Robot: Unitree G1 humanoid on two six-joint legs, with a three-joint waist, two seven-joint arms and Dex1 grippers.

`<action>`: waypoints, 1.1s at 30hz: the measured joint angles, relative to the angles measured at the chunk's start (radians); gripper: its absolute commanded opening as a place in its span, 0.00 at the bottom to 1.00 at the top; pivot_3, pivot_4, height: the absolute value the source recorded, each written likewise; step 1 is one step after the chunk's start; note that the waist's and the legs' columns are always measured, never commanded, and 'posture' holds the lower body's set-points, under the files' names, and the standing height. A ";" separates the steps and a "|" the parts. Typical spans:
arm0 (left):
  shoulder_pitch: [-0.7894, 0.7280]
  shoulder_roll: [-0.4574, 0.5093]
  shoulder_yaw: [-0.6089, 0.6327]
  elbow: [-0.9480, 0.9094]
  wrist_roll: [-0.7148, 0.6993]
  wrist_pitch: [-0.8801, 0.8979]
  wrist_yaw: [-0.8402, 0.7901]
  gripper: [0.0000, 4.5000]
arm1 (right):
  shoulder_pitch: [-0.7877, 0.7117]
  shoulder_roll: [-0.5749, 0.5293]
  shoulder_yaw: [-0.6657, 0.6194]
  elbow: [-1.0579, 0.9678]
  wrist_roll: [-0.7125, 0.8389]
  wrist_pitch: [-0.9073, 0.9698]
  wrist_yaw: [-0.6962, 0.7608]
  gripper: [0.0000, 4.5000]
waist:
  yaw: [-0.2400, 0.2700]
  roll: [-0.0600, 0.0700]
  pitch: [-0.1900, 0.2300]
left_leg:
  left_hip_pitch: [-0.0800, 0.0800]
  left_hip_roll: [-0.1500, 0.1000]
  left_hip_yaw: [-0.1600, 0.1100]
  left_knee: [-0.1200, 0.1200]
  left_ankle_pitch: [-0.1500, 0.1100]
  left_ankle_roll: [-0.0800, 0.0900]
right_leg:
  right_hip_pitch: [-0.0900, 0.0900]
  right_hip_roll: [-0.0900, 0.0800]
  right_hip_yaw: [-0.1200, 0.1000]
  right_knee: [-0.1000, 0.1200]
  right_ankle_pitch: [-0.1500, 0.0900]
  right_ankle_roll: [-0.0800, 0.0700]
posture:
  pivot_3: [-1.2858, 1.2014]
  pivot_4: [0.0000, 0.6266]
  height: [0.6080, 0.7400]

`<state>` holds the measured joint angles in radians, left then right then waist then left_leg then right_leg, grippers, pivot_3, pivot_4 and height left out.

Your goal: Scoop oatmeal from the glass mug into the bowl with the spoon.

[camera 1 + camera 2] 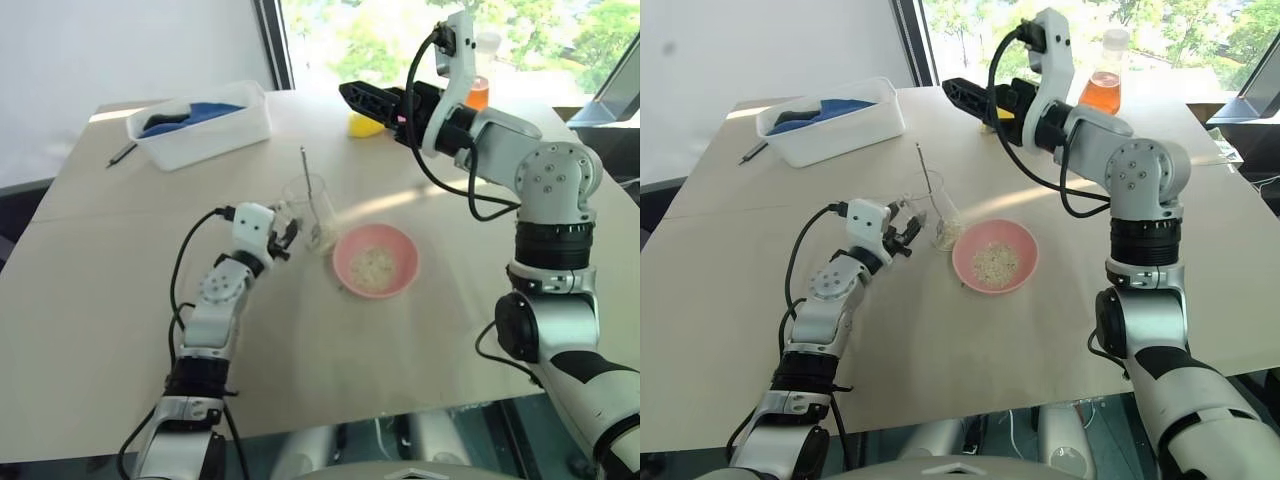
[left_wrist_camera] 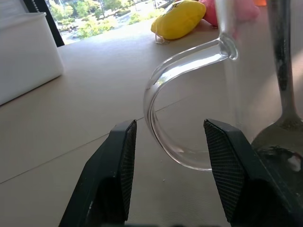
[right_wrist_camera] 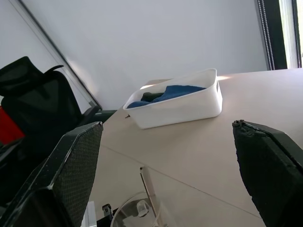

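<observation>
You've got a white tub (image 1: 205,125) w/ blue cloth at 10 o'clock on the table (image 1: 120,330), a dark pen-like stick (image 1: 122,153) just beside its near-left corner. Yellow object (image 1: 363,125) at 12, flask of orange liquid (image 1: 1103,88) at 1, both well clear of your work area. Glass mug (image 1: 308,208) sits centre, spoon (image 1: 310,195) standing in it, handle up. Pink bowl (image 1: 375,261) w/ oatmeal (image 1: 373,265) just beside the mug at 4 o'clock. Left gripper (image 2: 168,168) is level at the mug handle, fingers apart either side of the handle loop, not pinching. Right gripper (image 3: 175,163) is raised above the mug, pointing toward 10, jaws wide, holding nothing
</observation>
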<state>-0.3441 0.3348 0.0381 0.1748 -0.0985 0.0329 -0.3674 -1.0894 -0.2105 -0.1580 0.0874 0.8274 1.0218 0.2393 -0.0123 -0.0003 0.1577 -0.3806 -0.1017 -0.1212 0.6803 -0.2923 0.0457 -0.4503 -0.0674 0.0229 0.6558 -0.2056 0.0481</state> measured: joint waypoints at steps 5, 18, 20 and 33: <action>0.002 -0.001 0.001 -0.004 0.001 -0.007 0.011 0.53 | -0.004 0.000 -0.003 0.006 -0.007 -0.003 0.011 0.98 | -0.001 0.000 0.000 | 0.000 0.000 0.000 0.000 0.000 0.000 | 0.000 0.000 0.000 0.000 0.000 0.000 | 0.52 0.24 1.00; 0.006 -0.006 0.004 -0.018 -0.011 -0.046 0.013 0.53 | -0.016 0.001 -0.008 0.010 -0.030 -0.011 0.027 0.98 | -0.002 0.000 0.000 | -0.001 0.000 0.000 0.000 0.000 0.000 | 0.000 0.000 0.000 -0.001 0.000 0.000 | 0.52 0.24 1.00; 0.013 -0.006 0.004 -0.034 -0.012 -0.046 0.012 0.53 | -0.016 0.002 -0.008 0.010 -0.032 -0.011 0.028 0.98 | -0.002 0.000 0.000 | -0.001 0.000 0.000 0.000 0.000 0.000 | -0.001 0.000 0.000 -0.001 0.000 0.000 | 0.52 0.24 1.00; 0.337 0.062 0.071 -0.515 -0.099 0.030 -0.044 0.53 | 0.278 -0.238 0.032 -0.072 -0.156 -0.233 0.338 0.98 | -0.001 0.001 0.001 | -0.002 0.001 0.000 -0.005 0.000 0.000 | 0.000 0.001 0.000 -0.010 0.000 0.000 | 0.52 0.24 1.00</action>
<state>-0.0075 0.3966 0.1087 -0.3400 -0.1972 0.0624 -0.4115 -0.8111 -0.4482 -0.1260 0.0152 0.6711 0.7889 0.5770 -0.0129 0.0004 0.1585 -0.3828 -0.1003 -0.1217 0.6754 -0.2925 0.0460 -0.4500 -0.0668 0.0233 0.6459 -0.2056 0.0482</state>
